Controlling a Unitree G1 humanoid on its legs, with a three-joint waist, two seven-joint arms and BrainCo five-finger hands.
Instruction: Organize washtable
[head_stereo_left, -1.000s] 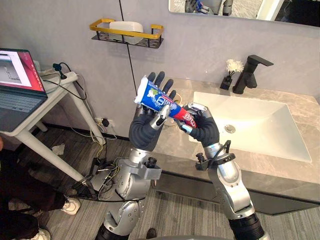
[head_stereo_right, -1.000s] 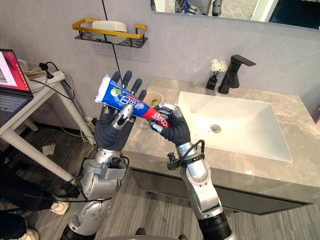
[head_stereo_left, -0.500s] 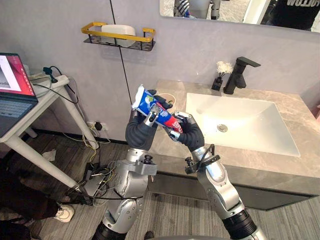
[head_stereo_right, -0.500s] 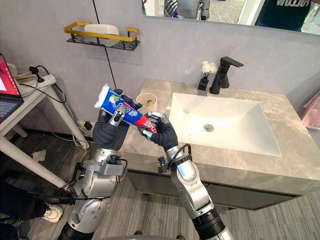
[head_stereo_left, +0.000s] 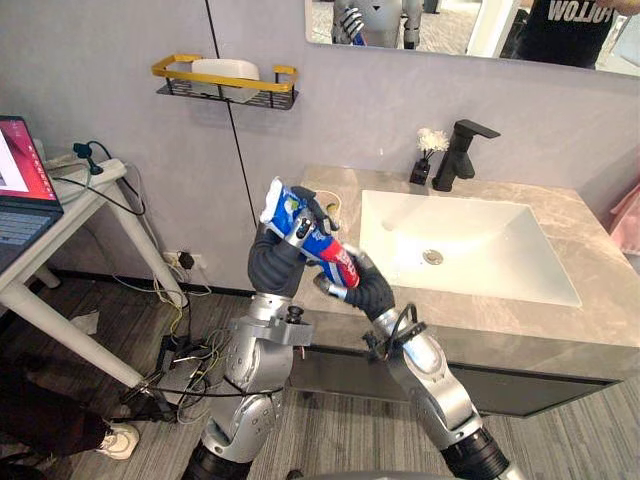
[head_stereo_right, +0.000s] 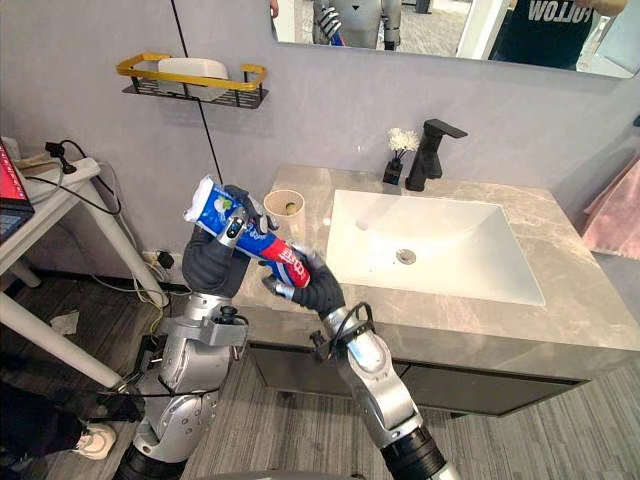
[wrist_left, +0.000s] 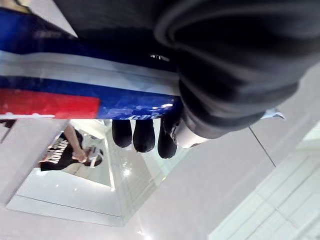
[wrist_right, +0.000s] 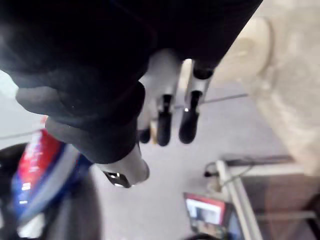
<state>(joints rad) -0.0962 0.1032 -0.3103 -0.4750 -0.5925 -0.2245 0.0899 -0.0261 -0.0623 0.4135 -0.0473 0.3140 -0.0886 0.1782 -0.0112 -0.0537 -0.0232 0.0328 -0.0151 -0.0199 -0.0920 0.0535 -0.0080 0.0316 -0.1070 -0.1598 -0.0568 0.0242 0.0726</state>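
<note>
Aloft: toothpaste tube (head_stereo_left: 325, 248), gripped at its upper end

Blue and white with a red lower end, it tilts in the air by the surface's (head_stereo_left: 560, 325) left corner, near a cup (head_stereo_right: 287, 207). The left hand (head_stereo_left: 272, 265) clasps its upper end; the right hand (head_stereo_left: 368, 292) is letting go of the red end.

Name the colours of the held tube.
Blue, white and red; the tube shows best in the right eye view.

Right robot hand (head_stereo_right: 315, 293) hides the toothpaste tube's (head_stereo_right: 272, 250) lower end.
</note>
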